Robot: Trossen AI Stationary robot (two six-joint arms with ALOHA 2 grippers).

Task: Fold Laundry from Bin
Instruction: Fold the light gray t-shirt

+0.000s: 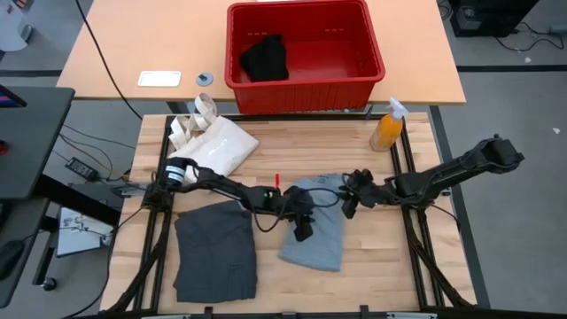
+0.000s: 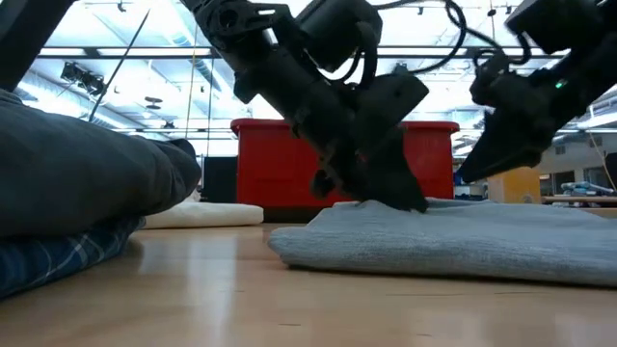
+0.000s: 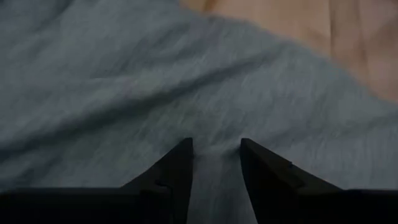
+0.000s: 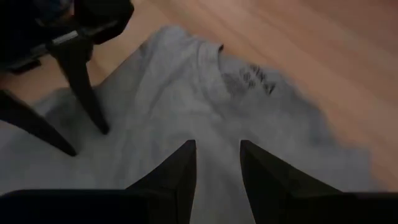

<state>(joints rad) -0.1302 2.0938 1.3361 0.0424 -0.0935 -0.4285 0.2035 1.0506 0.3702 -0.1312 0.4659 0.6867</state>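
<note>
A folded light grey piece (image 1: 321, 237) lies flat in the middle of the table. My left gripper (image 1: 304, 232) is open, its tips down on that piece's top. My right gripper (image 1: 350, 210) is open and hangs just above the piece's far right corner, touching nothing. A folded dark charcoal piece (image 1: 215, 248) lies near the table's left front, and in the low view a blue plaid piece (image 2: 48, 260) shows under it. A black piece (image 1: 266, 58) lies inside the red bin (image 1: 301, 93) beyond the table's far edge. My left gripper has its two open fingertips (image 4: 102, 127) set on the top face of the light grey piece (image 4: 155, 118), near the piece's left side. The fingers slant down from the table's left. No cloth is pinched between them, and the piece lies flat on the table.
A cream tote bag (image 1: 217, 146) lies at the table's far left. An orange spray bottle (image 1: 388, 128) stands at the far right, near the bin. Bare wood shows along the front edge and to the right of the grey piece.
</note>
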